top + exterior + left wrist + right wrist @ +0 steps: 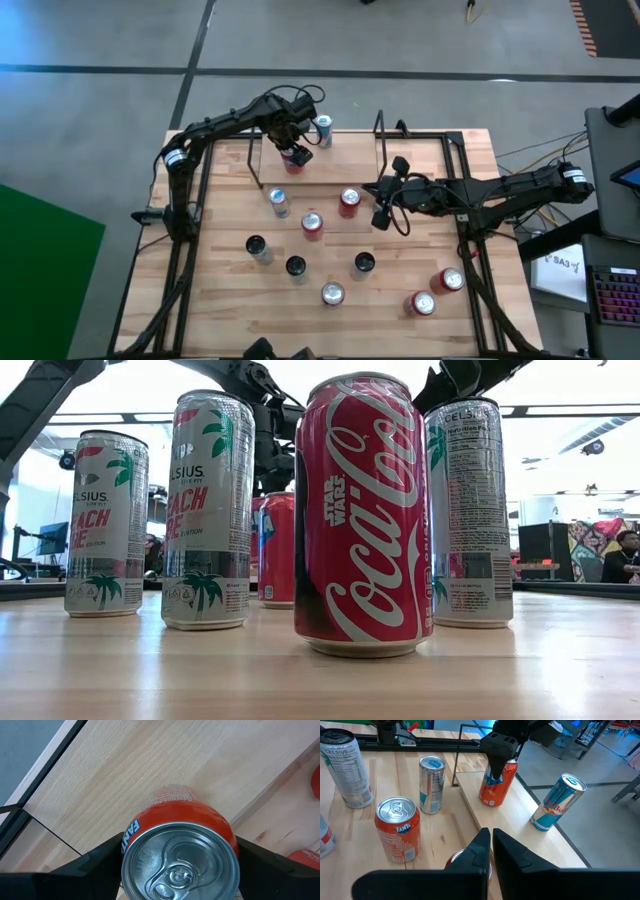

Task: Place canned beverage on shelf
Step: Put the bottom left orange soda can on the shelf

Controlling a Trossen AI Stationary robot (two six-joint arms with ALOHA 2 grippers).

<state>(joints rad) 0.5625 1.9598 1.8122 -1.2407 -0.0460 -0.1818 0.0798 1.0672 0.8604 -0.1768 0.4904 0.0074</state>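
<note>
High view puts the left end effector [296,152] over the shelf [350,171], its fingers clamped on an orange Fanta can [297,157] standing upright on the shelf's wooden floor, likely just set down so it joins the blue Red Bull can [323,130] at the shelf's far edge. Release looks like the next step. Nearer than the shelf, the right end effector [381,213] waits above the surface [230,290] with fingers pressed together, holding nothing. Nine more cans stand loose on the surface in front of the shelf, so eleven cans in all.
</note>
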